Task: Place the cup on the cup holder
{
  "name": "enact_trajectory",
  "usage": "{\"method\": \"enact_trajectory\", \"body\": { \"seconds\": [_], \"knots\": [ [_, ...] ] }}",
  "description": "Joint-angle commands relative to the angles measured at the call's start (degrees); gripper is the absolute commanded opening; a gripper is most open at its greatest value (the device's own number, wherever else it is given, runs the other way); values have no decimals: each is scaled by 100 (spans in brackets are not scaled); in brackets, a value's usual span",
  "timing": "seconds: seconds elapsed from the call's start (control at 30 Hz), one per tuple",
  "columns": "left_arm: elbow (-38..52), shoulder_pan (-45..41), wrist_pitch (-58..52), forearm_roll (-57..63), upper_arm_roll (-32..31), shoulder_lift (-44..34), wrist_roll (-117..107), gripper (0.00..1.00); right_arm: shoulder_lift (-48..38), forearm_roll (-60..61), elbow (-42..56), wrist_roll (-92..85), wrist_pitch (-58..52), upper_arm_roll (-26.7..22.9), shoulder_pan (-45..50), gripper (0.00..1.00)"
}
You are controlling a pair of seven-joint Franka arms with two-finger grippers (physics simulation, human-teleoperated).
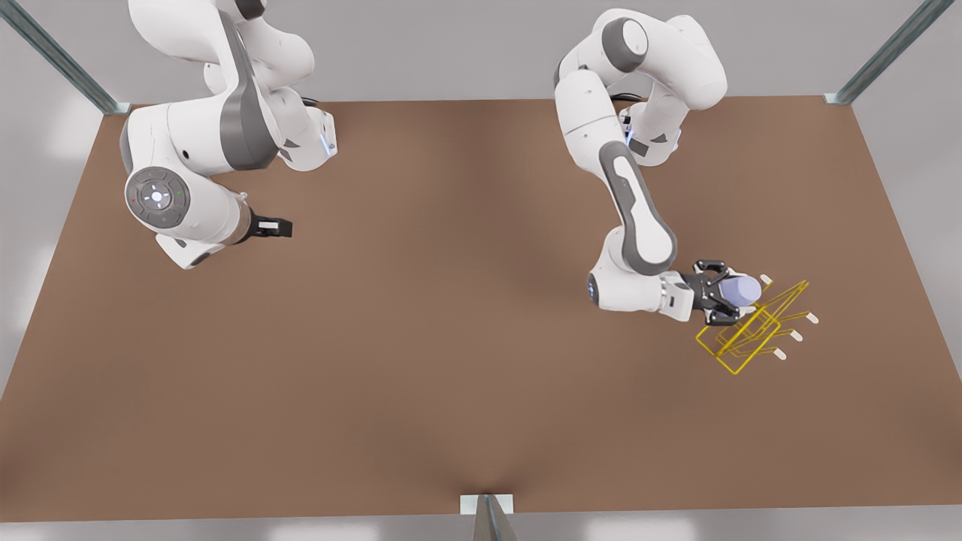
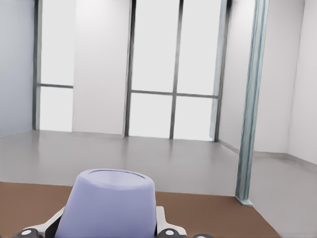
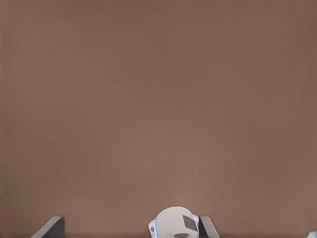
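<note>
Front view, left end effector (image 1: 727,291): at the front view's right, low over the brown desk (image 1: 451,338), fingers clamped on the cup (image 1: 738,289).
Front view, cup: lavender-blue, upside down in the grip, its closed end pointing up and overlapping the holder's near wires; contact with the wires cannot be told.
Front view, cup holder: yellow wire rack with white-tipped prongs, on the desk at the front view's right.
Front view, right end effector (image 1: 284,226): at the front view's left, well apart from cup and holder, above the desk; black fingers far apart, nothing between them; this arm waits.
Left wrist view, cup (image 2: 106,204): held between the two fingers (image 2: 163,225), closed end facing up, desk edge beyond it.
Right wrist view, desk (image 3: 158,99): bare brown surface.
</note>
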Motion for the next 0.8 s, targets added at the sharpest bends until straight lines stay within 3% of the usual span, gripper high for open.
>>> {"method": "enact_trajectory", "body": {
  "seconds": [0.0, 0.77],
  "knots": [
    [-70, 21, 306, 48, -5, 4, -109, 66, -3, 2, 2, 20, 4, -4, 0, 100],
    [-87, 663, 903, 180, -216, 259, -355, 66, 234, -745, 477, -217, 522, -39, -528, 100]
  ]
}}
